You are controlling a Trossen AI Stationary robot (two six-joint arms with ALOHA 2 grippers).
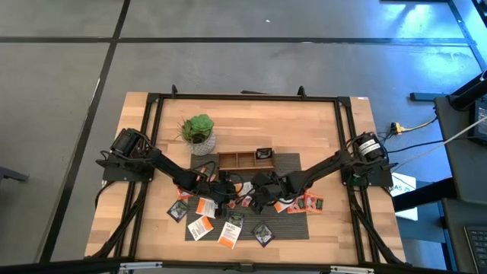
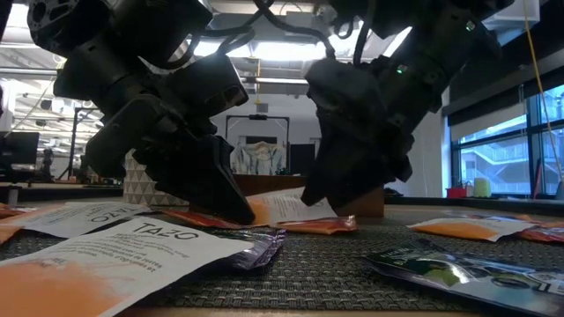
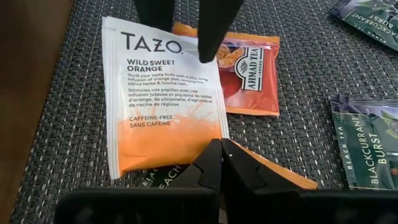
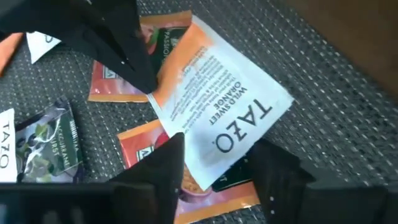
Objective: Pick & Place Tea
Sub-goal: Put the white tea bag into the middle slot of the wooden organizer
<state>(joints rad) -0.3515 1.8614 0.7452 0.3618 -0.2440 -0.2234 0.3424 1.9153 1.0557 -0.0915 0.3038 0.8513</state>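
A white and orange Tazo sachet (image 3: 161, 99) lies over an orange-red sachet (image 3: 252, 81) on the dark mat, between my two grippers at mid-table. My left gripper (image 1: 222, 190) is shut at the sachet's orange end and also shows in its own wrist view (image 3: 221, 149). My right gripper (image 1: 257, 199) is open. Its two fingers (image 4: 171, 162) stand on either side of the sachet's white end, and I cannot tell whether they touch it. More sachets lie around, dark ones (image 3: 367, 143) and white ones (image 1: 202, 227). My left gripper pinches the Tazo sachet's orange end (image 3: 208, 134) between its two shut fingertips, at the edge near one corner. The fingers slant down from the table's left. The sachet lies about flat over other sachets; I cannot tell whether it is clear of them.
The wooden three-compartment tray (image 1: 247, 160) stands just behind the grippers at the mat's far edge, with a dark sachet in its right compartment. The potted plant (image 1: 199, 133) stands just left of it. Sachets are scattered over the mat (image 1: 293, 164) and the bare wood near the front edge.
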